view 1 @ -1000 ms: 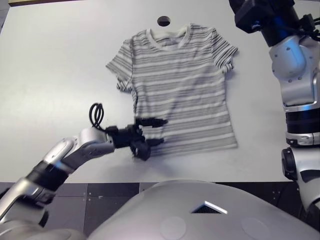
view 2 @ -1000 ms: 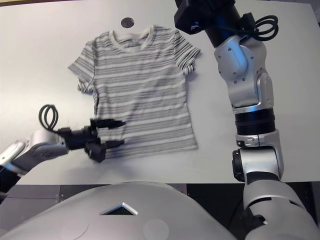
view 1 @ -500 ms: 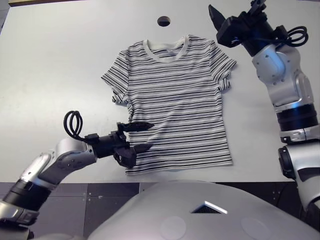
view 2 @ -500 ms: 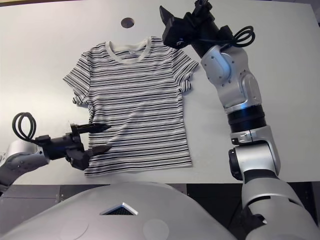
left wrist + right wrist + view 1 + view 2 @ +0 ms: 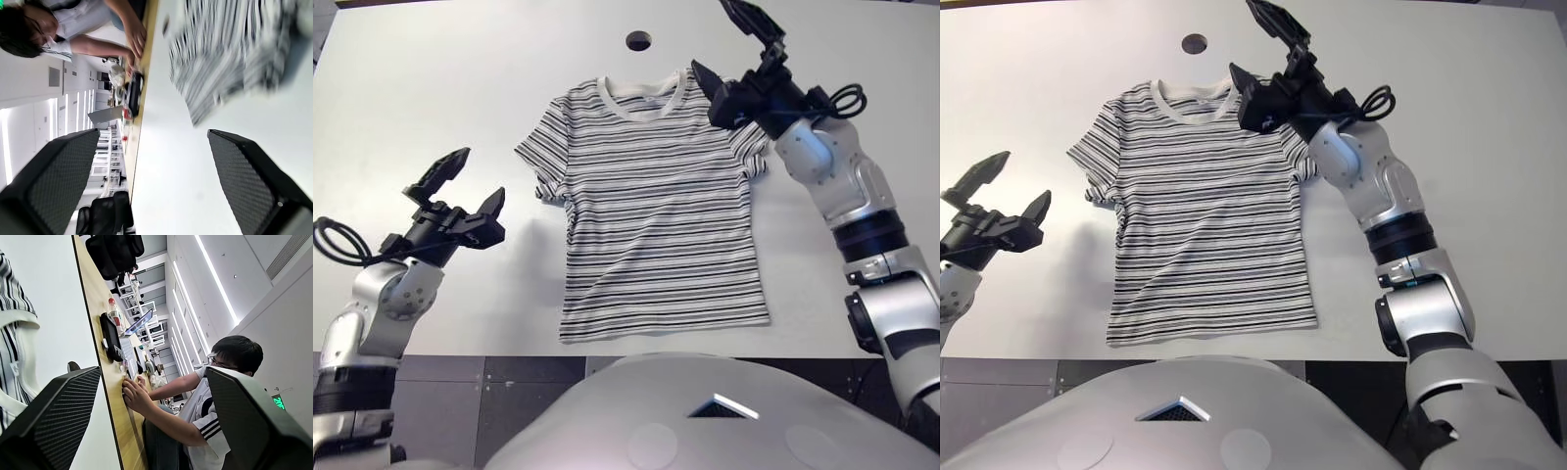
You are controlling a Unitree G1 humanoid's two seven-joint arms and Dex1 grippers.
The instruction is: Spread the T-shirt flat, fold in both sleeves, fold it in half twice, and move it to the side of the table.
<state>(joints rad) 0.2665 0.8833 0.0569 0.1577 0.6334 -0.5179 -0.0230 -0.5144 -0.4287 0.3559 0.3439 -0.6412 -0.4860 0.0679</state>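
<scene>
table (image 5: 431,88): white | T-shirt (image 5: 656,196): striped, flat, mid-table | dark round hole (image 5: 637,40): beyond collar

No text or numbers readable, one green lit sign (image 5: 279,403) — its marks too small to read

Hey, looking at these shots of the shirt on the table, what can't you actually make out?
- Head views: the right gripper hangs in front of one shoulder of the T-shirt, hiding that patch and whether it touches.
- Left wrist view: the T-shirt is blurred, its stripes smeared.
- Right wrist view: the picture's edge cuts the T-shirt off past its collar.
- Head views: the dark round spot beyond the collar is too small to tell hole from disc.
</scene>
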